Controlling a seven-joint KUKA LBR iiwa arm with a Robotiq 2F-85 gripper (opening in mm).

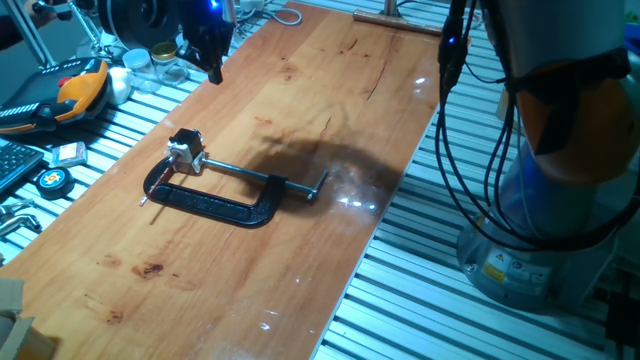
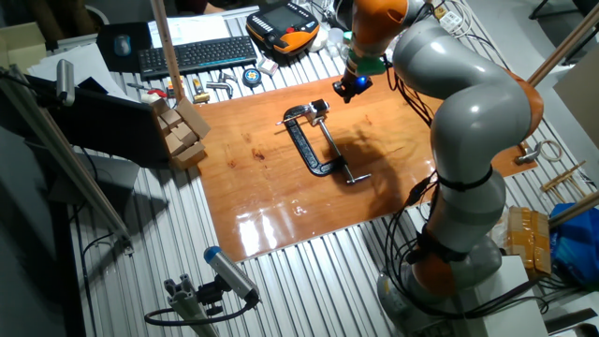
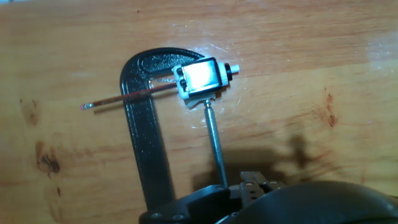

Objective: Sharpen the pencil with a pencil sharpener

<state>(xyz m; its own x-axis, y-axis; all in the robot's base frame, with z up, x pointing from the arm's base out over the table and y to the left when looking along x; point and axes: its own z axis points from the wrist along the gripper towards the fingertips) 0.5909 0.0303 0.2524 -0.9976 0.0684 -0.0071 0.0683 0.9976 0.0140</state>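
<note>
The pencil sharpener (image 3: 200, 77), a small silvery block, sits clamped in the jaw of a black C-clamp (image 3: 144, 137) lying flat on the wooden table (image 3: 298, 74). The pencil (image 3: 127, 97), a thin dark stick, lies across the clamp's frame with one end in the sharpener. In one fixed view the sharpener (image 1: 185, 152), the clamp (image 1: 215, 203) and the raised gripper (image 1: 213, 68) show; the gripper hangs above the table, far behind them and holding nothing. The other fixed view shows the gripper (image 2: 348, 92) up and to the right of the sharpener (image 2: 316, 109). Its finger gap is not readable.
Beside the table lie an orange-black pendant (image 1: 80, 85), a tape measure (image 1: 50, 180), a keyboard (image 2: 192, 53) and cardboard boxes (image 2: 182, 131). A wooden bar (image 1: 395, 20) lies at the table's far end. The robot base and cables (image 1: 560, 200) stand to the right.
</note>
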